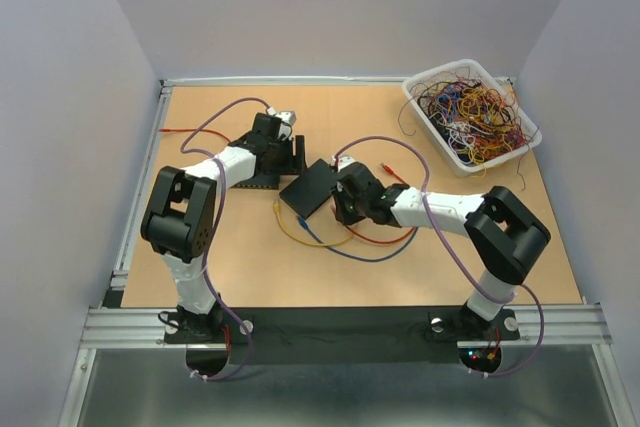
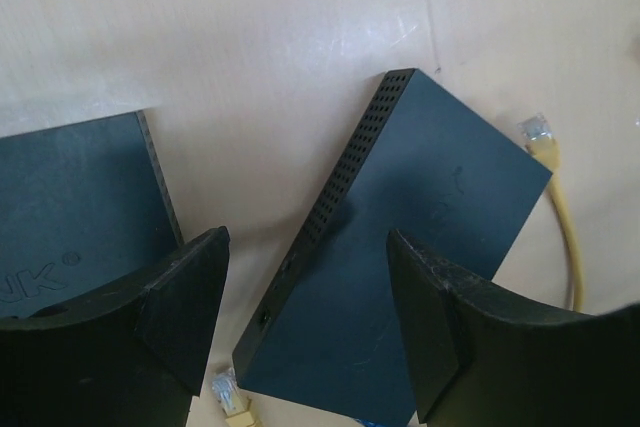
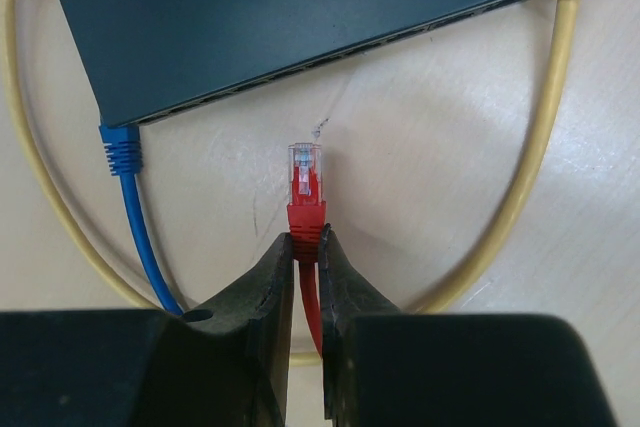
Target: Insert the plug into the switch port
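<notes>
From above, the switch lay mid-desk. The right claw sat just beside its near edge, and the left claw hung at its far side, near a second box.

In the left wrist view, the left claw stood released, gripping nothing, with its fingers spread above the switch's vented side. With nothing bracing the switch, a push from the plug would likely slide it across the desk instead of seating.

In the right wrist view, the right claw was clenched on the plug, pinching its red boot. The plug pointed at the switch's port face but stopped short of it, with bare desk between them. It had a clear tip, a ribbed red boot and a red lead running back between the fingers, and it sat straight in line with the claw.

A blue cable was already seated to its left. The ports showed only as a dark slit, so the line-up could not be judged. If it was off, the tip might butt the face between ports. Held only by the boot, the plug could also pivot in the grip. A yellow cable looped close by and might snag.
</notes>
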Controlling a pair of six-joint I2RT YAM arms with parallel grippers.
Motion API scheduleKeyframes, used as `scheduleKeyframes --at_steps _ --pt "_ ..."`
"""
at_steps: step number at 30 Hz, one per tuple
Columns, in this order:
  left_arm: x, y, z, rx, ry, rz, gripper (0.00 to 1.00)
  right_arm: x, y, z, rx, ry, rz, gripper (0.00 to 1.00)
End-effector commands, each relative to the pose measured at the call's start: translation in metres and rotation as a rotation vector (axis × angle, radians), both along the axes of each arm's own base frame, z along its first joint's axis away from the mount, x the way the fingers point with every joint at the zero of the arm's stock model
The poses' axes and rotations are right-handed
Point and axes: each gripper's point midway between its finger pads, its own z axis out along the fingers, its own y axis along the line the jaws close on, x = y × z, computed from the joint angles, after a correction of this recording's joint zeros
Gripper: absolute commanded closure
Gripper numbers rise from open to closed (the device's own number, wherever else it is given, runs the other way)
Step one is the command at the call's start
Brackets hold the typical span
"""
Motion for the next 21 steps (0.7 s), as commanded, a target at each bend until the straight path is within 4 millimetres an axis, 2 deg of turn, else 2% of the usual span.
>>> scheduleKeyframes --at_steps 1,12,21 --pt "-0.001 -0.007 0.008 -0.029 -0.002 -0.015 0.25 0.016 0.019 0.024 0.041 -0.08 0.012 1.0" --pt "-0.009 -0.017 0.0 -0.055 0.029 -0.058 0.25 0.02 0.038 0.014 0.027 -0.074 0.042 1.0" --pt "-0.014 -0.02 -0.011 -0.039 0.064 -0.068 0.25 0.022 0.042 0.011 0.018 -0.077 0.043 0.99"
